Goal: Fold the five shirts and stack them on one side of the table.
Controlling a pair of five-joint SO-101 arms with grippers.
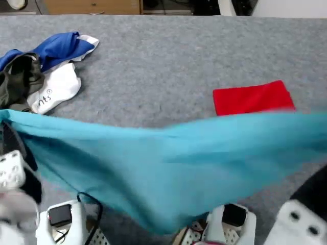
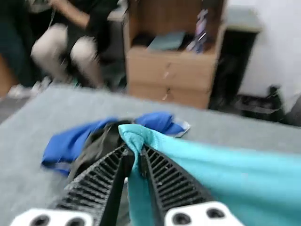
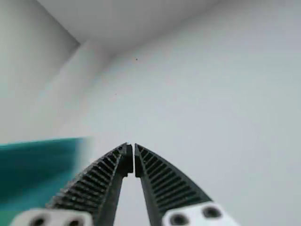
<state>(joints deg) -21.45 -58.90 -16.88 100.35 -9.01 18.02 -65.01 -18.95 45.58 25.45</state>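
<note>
Teal shirt (image 1: 168, 163) hung stretched over the desk (image 1: 168, 66), on the arms' side of the folded red shirt (image 1: 253, 98). The left claw (image 2: 135, 157) pinched its corner; the right claw (image 3: 130, 155) was closed, teal cloth beside it. A heap of unfolded shirts (image 1: 53, 89) lay well apart from the red shirt.

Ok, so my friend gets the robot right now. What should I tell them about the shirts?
Left gripper: shut on a bunched edge of the teal shirt.
Right gripper: shut and aimed at a wall. No cloth shows between its tips, but teal cloth is beside it.
Teal shirt: spread wide above the table, unfolded.
Done: the red shirt lies folded on the right arm's side.
Left to do: fold the teal shirt, then the blue shirt, white shirt and dark shirt, which are heaped at the far left. Then stack all five.
</note>
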